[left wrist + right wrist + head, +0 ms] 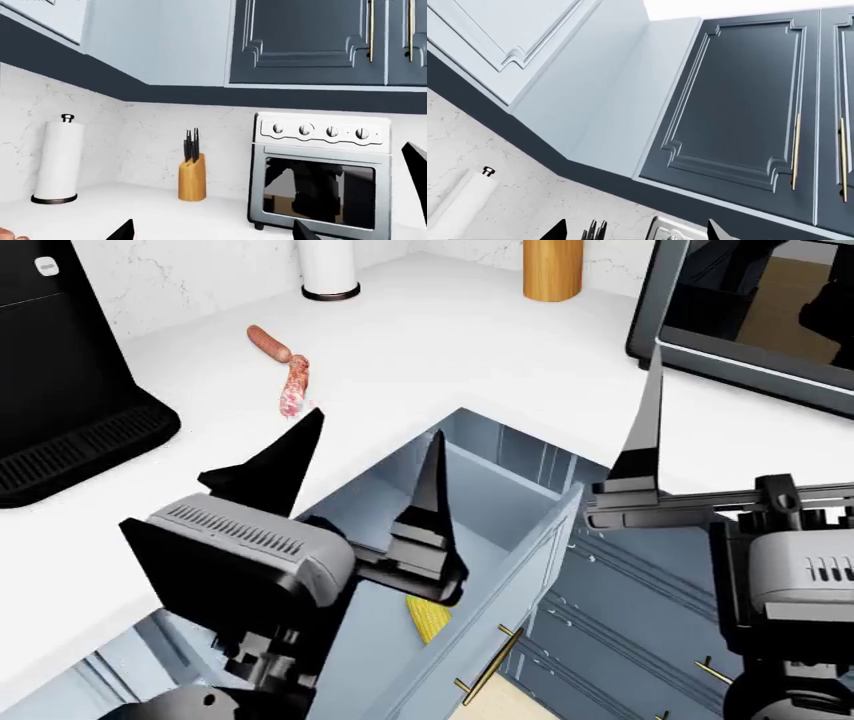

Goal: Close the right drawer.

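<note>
While the right drawer point(514, 540) stands pulled out below the white bench point(427, 350), at the lower middle of the head frame, something yellow point(430, 618) lies inside it and its brass handle point(489, 667) shows at the front. The left tool point(367, 465) hangs just above the drawer's open box, its fingers spread, grasping nothing. The right tool point(650, 430), at the right of the frame, also has its fingers spread, grasping nothing. On the bench lie two sausages point(283, 368); a knife block point(192, 175), paper towel roll point(59, 162) and toaster oven point(319, 172) stand by the wall.
</note>
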You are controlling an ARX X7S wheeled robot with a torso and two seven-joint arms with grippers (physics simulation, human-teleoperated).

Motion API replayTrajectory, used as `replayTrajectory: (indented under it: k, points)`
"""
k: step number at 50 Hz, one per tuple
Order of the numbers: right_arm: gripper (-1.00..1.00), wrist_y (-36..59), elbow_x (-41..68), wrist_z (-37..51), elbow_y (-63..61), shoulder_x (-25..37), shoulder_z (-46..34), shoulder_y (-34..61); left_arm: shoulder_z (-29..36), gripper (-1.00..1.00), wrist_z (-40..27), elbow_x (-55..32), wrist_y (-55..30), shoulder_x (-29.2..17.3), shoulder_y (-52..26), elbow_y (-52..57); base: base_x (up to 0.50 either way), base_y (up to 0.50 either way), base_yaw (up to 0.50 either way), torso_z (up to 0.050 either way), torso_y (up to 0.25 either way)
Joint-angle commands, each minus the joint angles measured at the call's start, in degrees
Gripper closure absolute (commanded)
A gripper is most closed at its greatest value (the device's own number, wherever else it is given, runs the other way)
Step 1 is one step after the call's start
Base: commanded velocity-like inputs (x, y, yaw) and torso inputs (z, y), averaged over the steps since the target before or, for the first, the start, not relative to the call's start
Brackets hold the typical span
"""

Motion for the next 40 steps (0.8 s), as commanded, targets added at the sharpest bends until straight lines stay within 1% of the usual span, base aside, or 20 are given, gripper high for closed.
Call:
replayTrajectory:
  k: [1,8,11,18,27,40]
  points:
    - [-1.00,-0.21,0.60,0.49,0.29,0.16,-0.13,-0.26,2.68,-1.00,4.22,-4.28,1.11,5.17,-0.29,-3.84,0.00,0.00,0.00,0.000,0.000]
    - [-1.00,-0.52,0.92,0.88,0.54,0.34,-0.12,-0.49,5.51,-1.00,7.50,-5.01,1.00,9.23,-0.52,-8.91,0.00,0.00,0.00,0.000,0.000]
    - [-1.00,-1.73,1.78,1.34,1.08,0.70,0.63,-1.28,6.44,-1.00,9.89,-6.86,1.26,10.95,-0.22,-12.05,0.00,0.00,0.00,0.000,0.000]
    - [-1.00,-1.62,1.96,1.64,0.73,0.78,0.74,-1.45,8.77,-1.00,13.46,-8.12,1.35,13.56,0.53,-16.32,0.00,0.00,0.00,0.000,0.000]
    - [-1.00,-1.18,2.05,1.85,0.55,0.82,0.50,-1.37,10.50,-1.00,17.64,-9.70,1.91,15.69,1.62,-21.47,0.00,0.00,0.00,0.000,0.000]
    - [-1.00,-0.30,2.43,1.89,0.15,0.91,0.28,-1.08,12.87,-1.00,21.86,-10.41,2.03,18.47,2.54,-27.96,0.00,0.00,0.00,0.000,0.000]
